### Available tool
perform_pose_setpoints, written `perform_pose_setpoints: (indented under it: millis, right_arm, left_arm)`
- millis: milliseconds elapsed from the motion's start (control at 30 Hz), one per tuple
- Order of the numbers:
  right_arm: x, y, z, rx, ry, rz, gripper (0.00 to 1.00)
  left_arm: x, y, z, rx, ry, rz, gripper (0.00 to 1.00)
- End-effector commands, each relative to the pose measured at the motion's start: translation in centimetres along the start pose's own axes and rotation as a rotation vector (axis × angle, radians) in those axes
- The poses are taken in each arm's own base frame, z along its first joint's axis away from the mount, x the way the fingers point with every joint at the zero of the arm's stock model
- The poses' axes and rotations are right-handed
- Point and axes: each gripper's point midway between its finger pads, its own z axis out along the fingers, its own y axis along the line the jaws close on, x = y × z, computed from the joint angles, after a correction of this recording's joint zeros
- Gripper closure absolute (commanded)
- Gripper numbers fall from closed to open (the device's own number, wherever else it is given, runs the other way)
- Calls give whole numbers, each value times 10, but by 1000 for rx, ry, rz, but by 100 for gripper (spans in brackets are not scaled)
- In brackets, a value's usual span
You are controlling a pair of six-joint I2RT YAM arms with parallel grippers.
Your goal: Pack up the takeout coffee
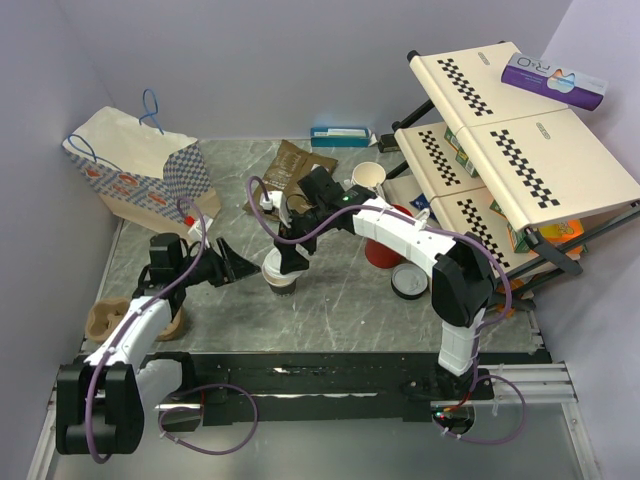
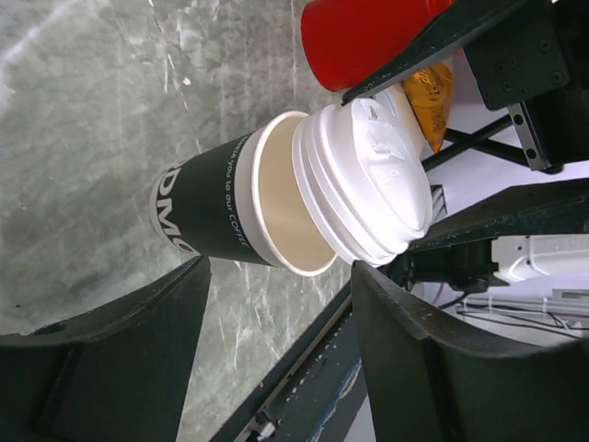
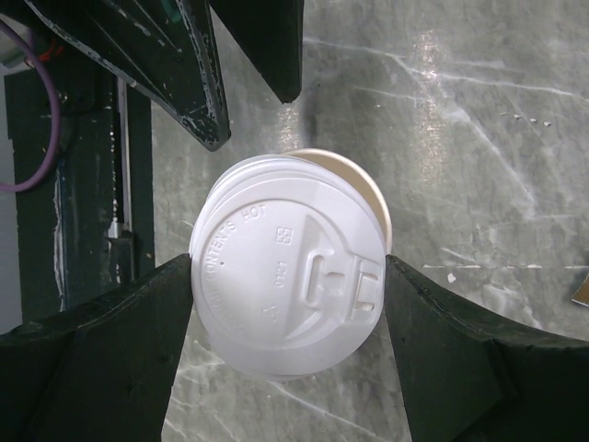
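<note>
Black fingers [image 3: 101,359] of the right end effector [image 3: 288,269] fill the bottom of its wrist view, and they grip the white plastic lid [image 3: 285,295] by its edge, one on each side. Under the lid is the takeout coffee cup [image 2: 207,207], a dark paper cup upright on the grey worktop [image 1: 350,310], so its long axis is vertical and the lid meets it from above. However, the lid is not seated. It is tilted and shifted, and the cream rim shows on one side only, so I think the next move must first centre it. The left end effector [image 2: 281,269] is open and points at the cup from the side; the cup lies just in front of its fingertips, not yet between them. The paper bag [image 1: 135,170] is on the left arm's side, well apart. On the lid I read "CONTENTS HOT"; on the cup, big letters "DMC", cut off, and a small line ending in "COFFEE". The print on the bag is too small to read.
</note>
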Motion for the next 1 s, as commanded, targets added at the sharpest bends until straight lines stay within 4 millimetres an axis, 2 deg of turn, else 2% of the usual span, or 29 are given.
perform_pose_setpoints:
  millis: [0, 167, 833, 967]
  right_arm:
    - [-25, 11, -15, -3, -82, -19, 18]
    - [-25, 10, -13, 0, -85, -13, 18]
    - [-38, 15, -7, -55, -115, 5, 18]
    - [-39, 13, -5, -50, -116, 6, 18]
  left_arm:
    - [-2, -10, 0, 63, 4, 3, 31]
    - [0, -12, 1, 81, 8, -8, 26]
    - [3, 4, 8, 39, 29, -63, 18]
    - [2, 0, 7, 56, 24, -48, 16]
